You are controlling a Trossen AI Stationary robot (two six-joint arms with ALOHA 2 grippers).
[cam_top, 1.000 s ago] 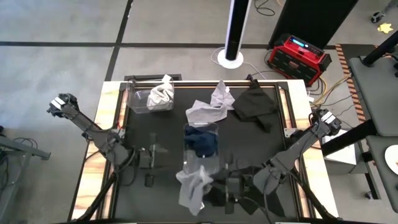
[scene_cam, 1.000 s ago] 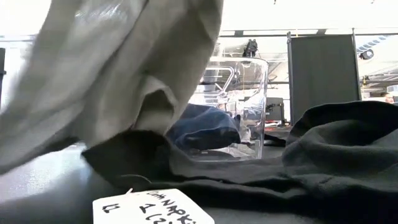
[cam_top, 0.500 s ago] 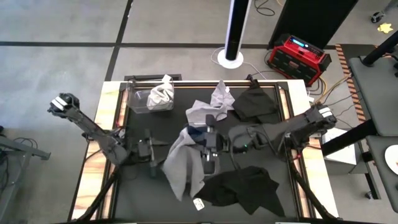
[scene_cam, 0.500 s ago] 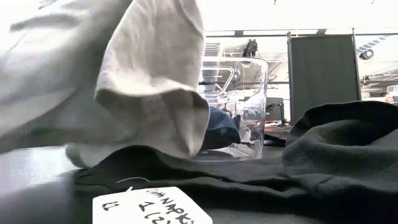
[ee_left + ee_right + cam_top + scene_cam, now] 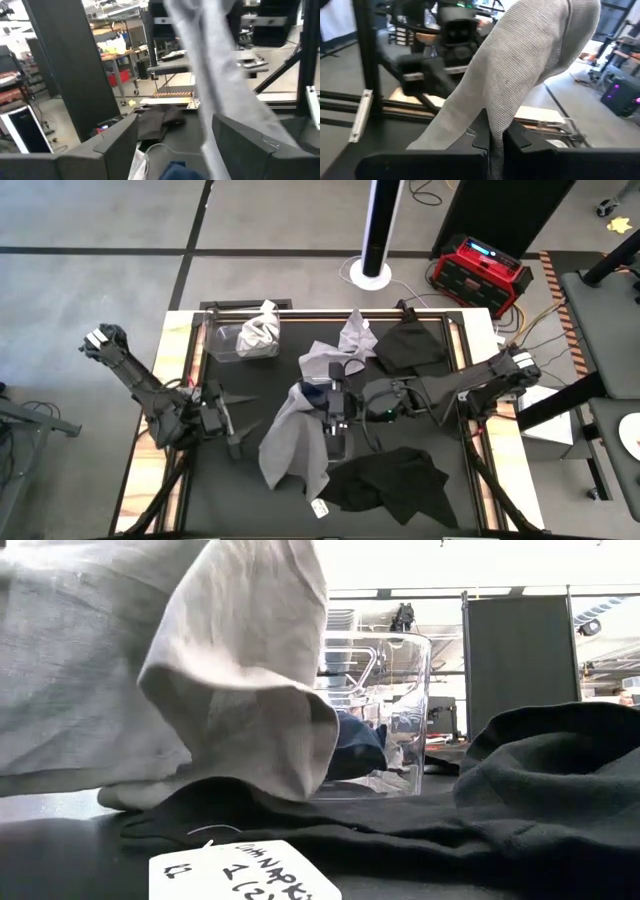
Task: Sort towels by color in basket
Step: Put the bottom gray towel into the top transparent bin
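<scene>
Black surface (image 5: pixel 225 490) holds everything; my right gripper (image 5: pixel 338 408) sits mid-surface, pinched tight on the big light grey towel (image 5: pixel 290 445), which hangs from it and drapes down toward the near edge, its lower end resting on the surface in the low view. Risk one: that towel is long, its tail lies against the black towel (image 5: pixel 395 480) near the front edge, so a lift or swing could drag the black one along or off its spot. Risk two: the clear middle bin (image 5: pixel 375 710) with the navy towel (image 5: pixel 350 745) is right under my right gripper, so the grey cloth could catch its rim, tip it, or drop in with the navy, which would be the wrong color. Judging by color, the grey belongs with the light towel (image 5: pixel 260 330) in the clear far-left bin (image 5: pixel 225 342); that path passes close to my left gripper (image 5: pixel 228 420), spread wide and empty just left of the hanging cloth, so a snag or collision is possible. The pinch is only on a fold, so slip is possible. Loose grey towels (image 5: pixel 340 350) and another black towel (image 5: pixel 408 345) lie at the far side, unsorted.
</scene>
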